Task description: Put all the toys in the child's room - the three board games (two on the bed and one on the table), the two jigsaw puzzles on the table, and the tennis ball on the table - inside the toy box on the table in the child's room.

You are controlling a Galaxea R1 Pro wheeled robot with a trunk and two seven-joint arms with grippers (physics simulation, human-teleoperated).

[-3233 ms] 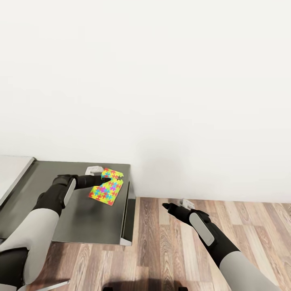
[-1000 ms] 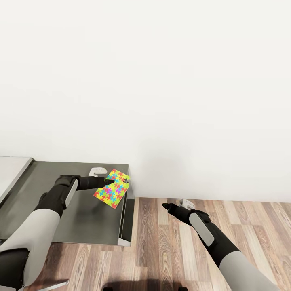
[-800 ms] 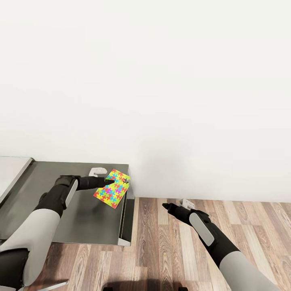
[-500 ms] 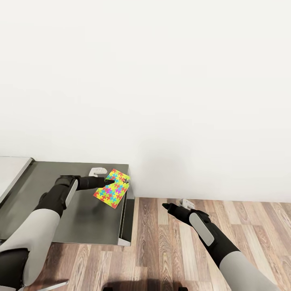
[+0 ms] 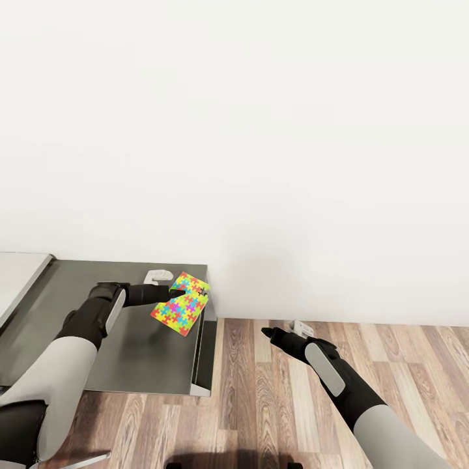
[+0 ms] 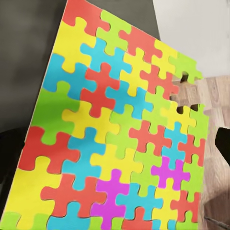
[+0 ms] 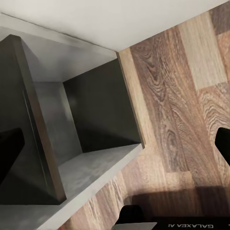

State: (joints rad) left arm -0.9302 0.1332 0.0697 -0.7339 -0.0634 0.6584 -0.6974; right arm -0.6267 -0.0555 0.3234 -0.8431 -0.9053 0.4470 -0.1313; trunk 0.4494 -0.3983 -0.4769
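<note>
— Jigsaw puzzle [image 5: 181, 303]: where is it?
— At seven o'clock in the head view, gripped by the left end effector [image 5: 174, 298] and tilted above the dark grey cabinet [image 5: 130, 352], close to its right edge.
— And the right end effector [image 5: 267, 333]?
— At five o'clock over the wooden floor [image 5: 273, 404], holding nothing; its fingers stand apart. A white wall [image 5: 260, 130] lies beyond.
</note>
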